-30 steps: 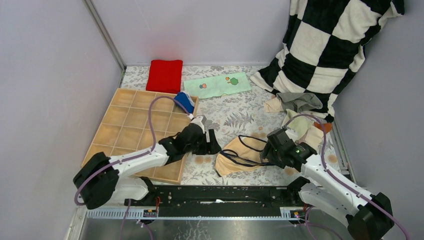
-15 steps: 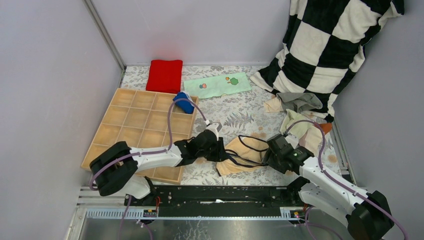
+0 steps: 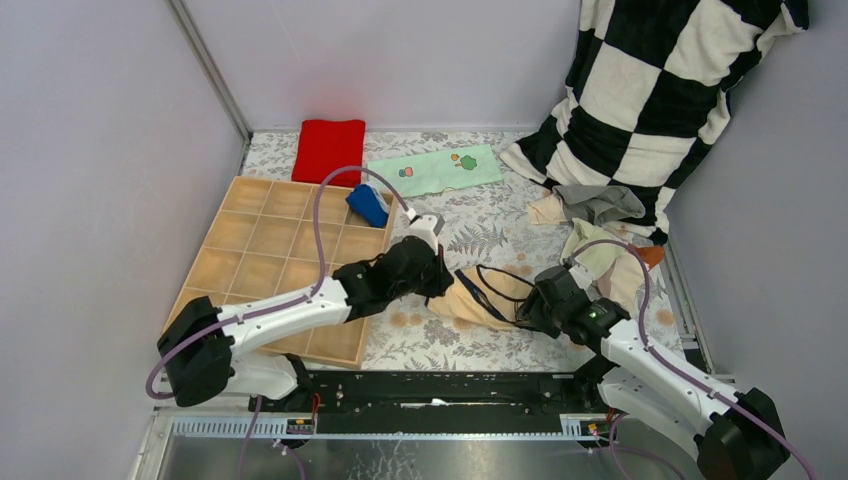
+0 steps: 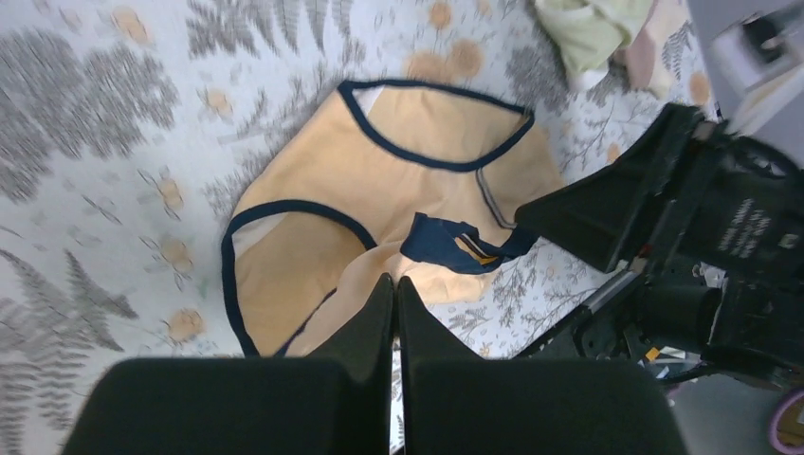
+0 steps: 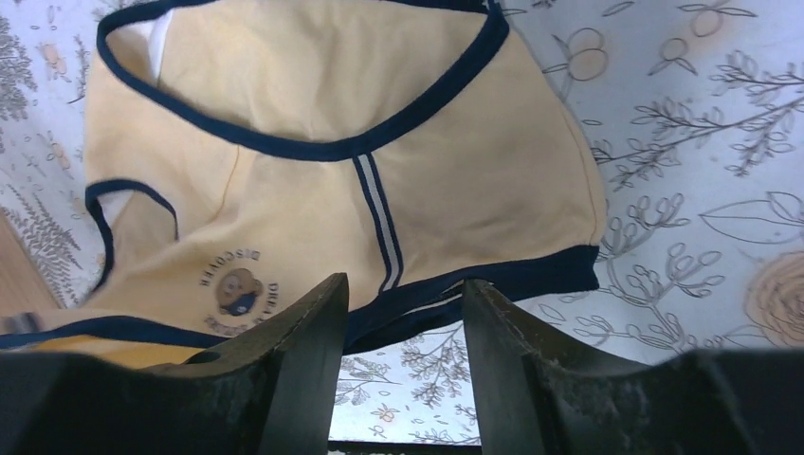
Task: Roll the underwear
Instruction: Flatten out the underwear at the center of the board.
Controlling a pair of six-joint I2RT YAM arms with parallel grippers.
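I am looking over the floral table cover (image 3: 470, 215), with a black-and-white checkered cloth (image 3: 650, 90) hanging at its far right corner. The wooden grid tray (image 3: 260, 260) is lying on the left. The tan briefs with dark trim (image 3: 480, 300) are lying just right of the tray, near the front edge, stretched between both arms. A heap of other briefs (image 3: 600, 225) is sitting under the checkered cloth. A blue pair (image 3: 367, 205) is resting at the tray's far right corner. My left gripper (image 4: 393, 284) is pinching the tan briefs' left edge with its fingers pressed together. My right gripper (image 5: 403, 284) is standing partly apart, straddling the dark hem without clamping it.
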